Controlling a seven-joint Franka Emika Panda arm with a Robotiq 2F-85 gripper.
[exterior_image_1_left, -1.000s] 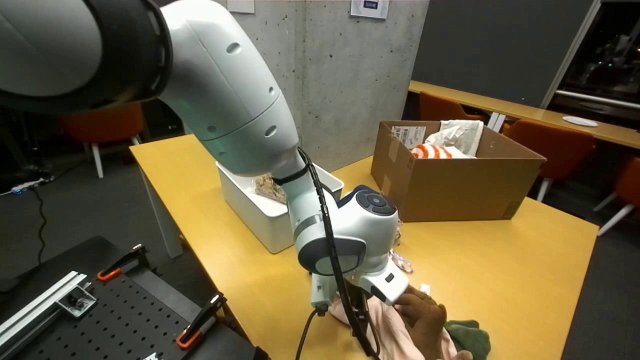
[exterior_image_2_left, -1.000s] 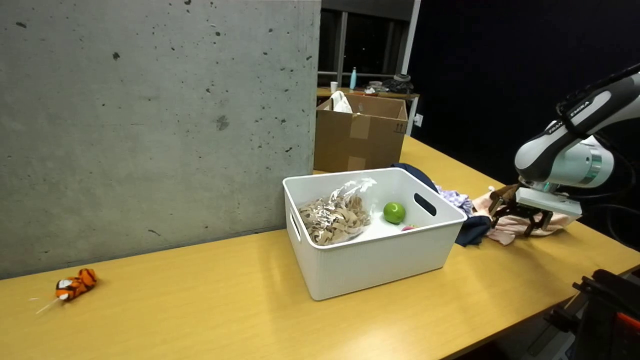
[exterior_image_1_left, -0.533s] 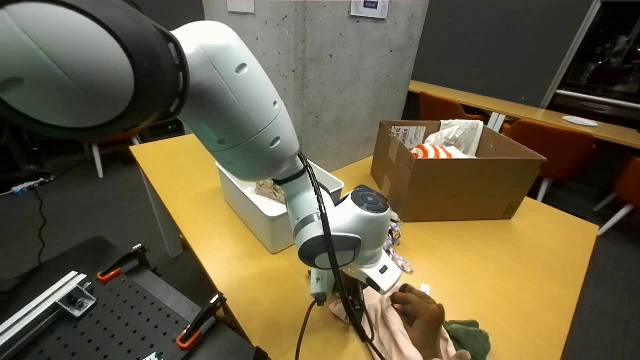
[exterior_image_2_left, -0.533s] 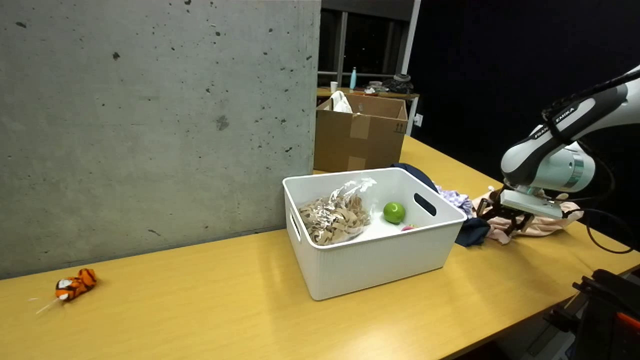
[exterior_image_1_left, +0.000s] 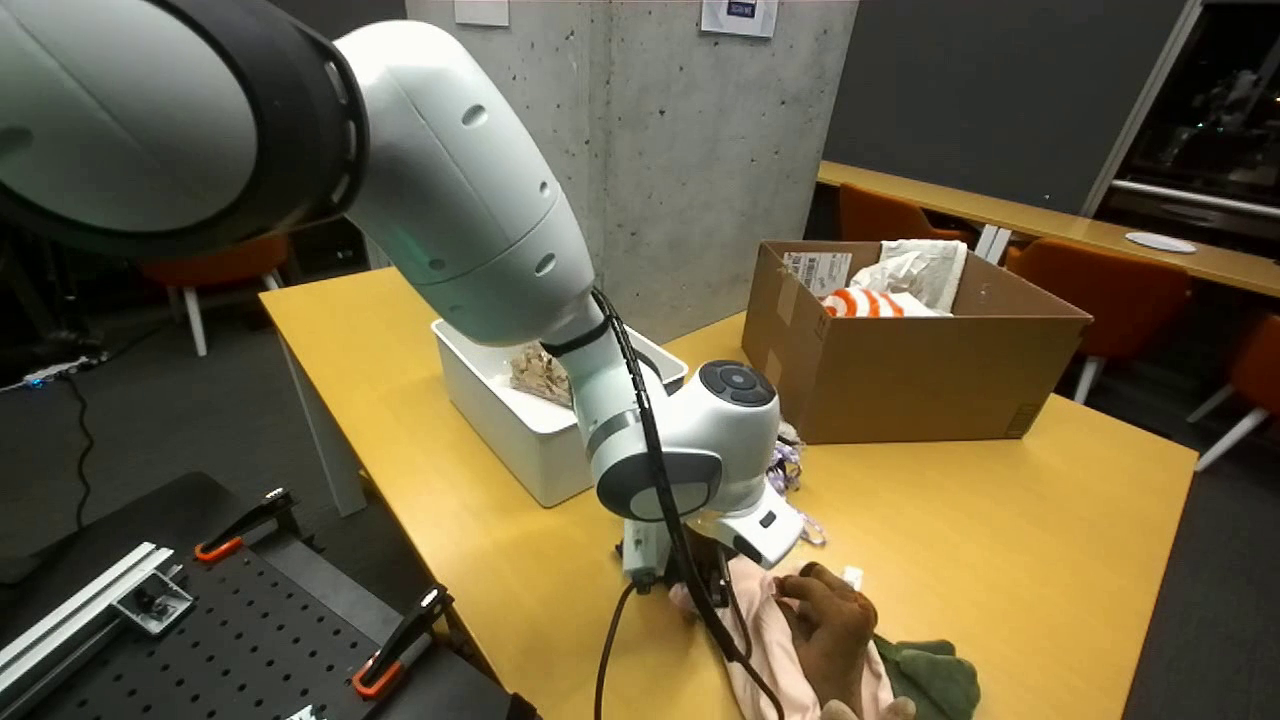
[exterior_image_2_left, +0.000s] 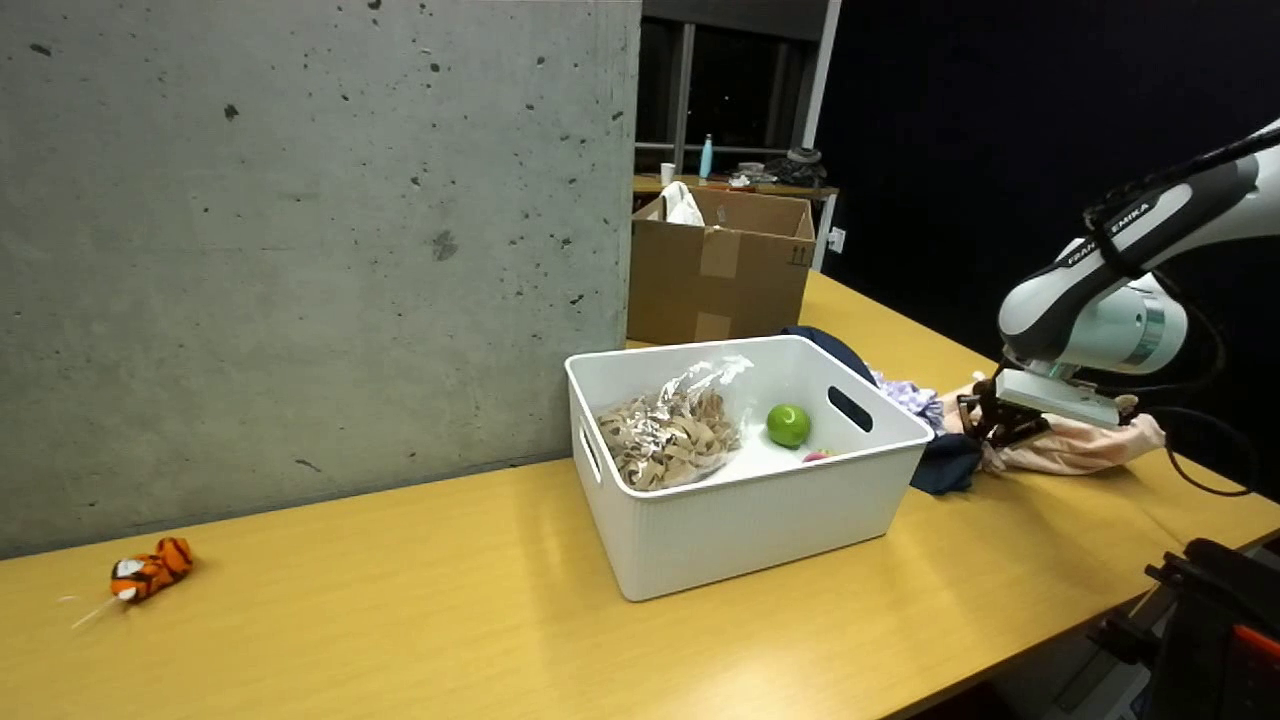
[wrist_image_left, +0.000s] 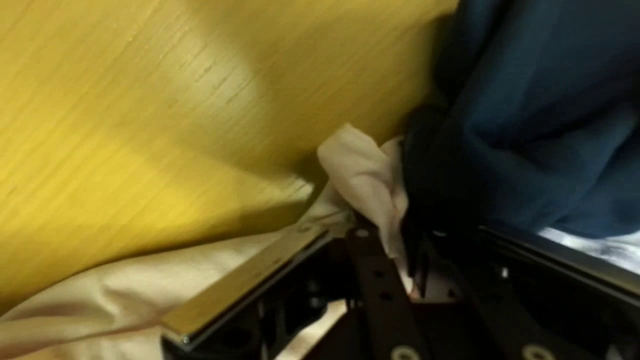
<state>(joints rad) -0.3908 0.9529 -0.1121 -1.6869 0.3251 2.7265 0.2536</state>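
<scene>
Claw (wrist_image_left: 392, 237), wrist view: clenched on pink cloth (wrist_image_left: 360, 170); navy cloth (wrist_image_left: 540, 150) just beside, best kept out of the pinch. Pink cloth, both exterior views: on table (exterior_image_2_left: 400, 620); in an exterior view, brown item (exterior_image_1_left: 838, 630) atop, so tension best gentle.

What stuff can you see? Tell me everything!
Table: 1, yellow, front
Pink cloth: 1, pink, on table
Dark cloth: 1 or more, navy, beside pink cloth
Crumpled cloth: 1, lilac-white, near bin
Soft stuff: count unclear, brown and green, beside pink cloth
Bin: 1, white, on table
Bag of tan strips: 1, clear, in bin
Round thing: 1, green, in bin
Cardboard box: 1, brown, on table
Striped toy: 1, orange-black, on table
Clamps: 2, orange and black, dark board
Chairs: at least 4, orange, background
Bottle: 1, blue, background
Arm: 1, white, above table
Gripper: 1, black, closed on pink cloth
</scene>
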